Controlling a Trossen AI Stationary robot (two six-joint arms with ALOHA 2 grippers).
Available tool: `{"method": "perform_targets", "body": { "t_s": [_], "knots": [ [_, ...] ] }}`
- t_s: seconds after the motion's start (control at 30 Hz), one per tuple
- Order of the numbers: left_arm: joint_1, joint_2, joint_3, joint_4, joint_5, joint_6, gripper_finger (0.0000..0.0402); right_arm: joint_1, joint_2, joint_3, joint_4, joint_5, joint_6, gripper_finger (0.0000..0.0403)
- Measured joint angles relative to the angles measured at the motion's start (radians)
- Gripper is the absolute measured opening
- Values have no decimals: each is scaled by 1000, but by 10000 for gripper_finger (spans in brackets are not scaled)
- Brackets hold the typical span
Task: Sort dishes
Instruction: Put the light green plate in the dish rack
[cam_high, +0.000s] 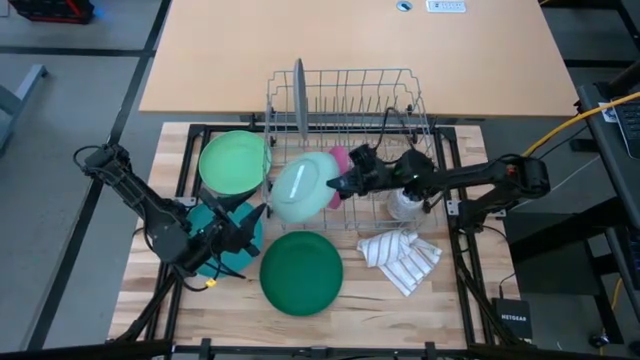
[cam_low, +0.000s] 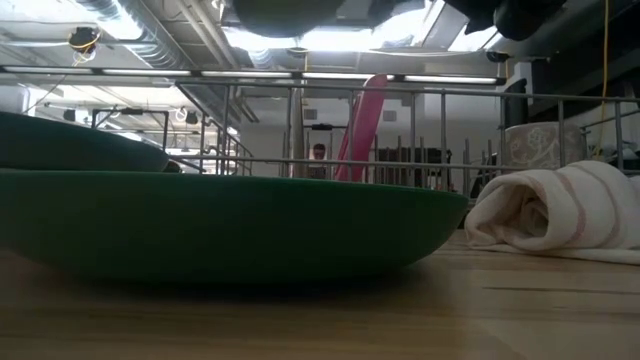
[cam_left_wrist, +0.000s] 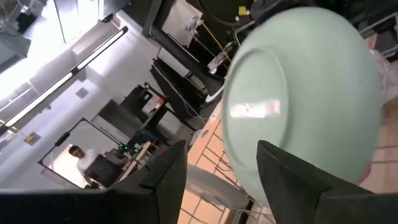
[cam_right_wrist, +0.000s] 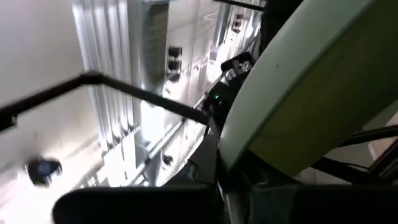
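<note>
A: Right end effector (cam_high: 335, 184) at frame centre, clamped on the rim of the pale green plate (cam_high: 301, 187), holding it up at the front left of the wire rack (cam_high: 400, 100).

B: And the left end effector (cam_high: 243, 222)?

A: Lower left, fingers spread wide, gripping nothing, over the teal dish (cam_high: 205, 262). Light green plate (cam_high: 233, 160) sits upper left; dark green plate (cam_high: 301, 272) bottom centre on the worktop (cam_high: 450, 290), striped cloth (cam_high: 402, 260) beside it.

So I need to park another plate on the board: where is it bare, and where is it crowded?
Bare: the board's near-right corner, past the cloth, and a strip at its near-left edge. Crowded: the middle, with the dark green plate, light green plate, rack, and the pale plate shut in the right gripper. The open left gripper sits over a teal dish.
</note>
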Motion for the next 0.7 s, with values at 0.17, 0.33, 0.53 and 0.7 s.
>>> {"method": "perform_targets", "body": {
  "t_s": [0.17, 0.33, 0.53, 0.7],
  "knots": [
    [0, 0, -1, -5, 1, -65, 182, -52, -85, 0, -187, -84, -119, 11],
    [9, 0, -1, -83, 2, -165, 182, -101, -193, 1, -470, -76, -293, 11],
    [45, 2, -2, -243, 2, -327, 182, -125, -269, 2, -684, -30, -416, 11],
    [79, 2, -2, -334, 2, -432, 182, -123, -266, 2, -801, 6, -460, 11]
  ]
}}
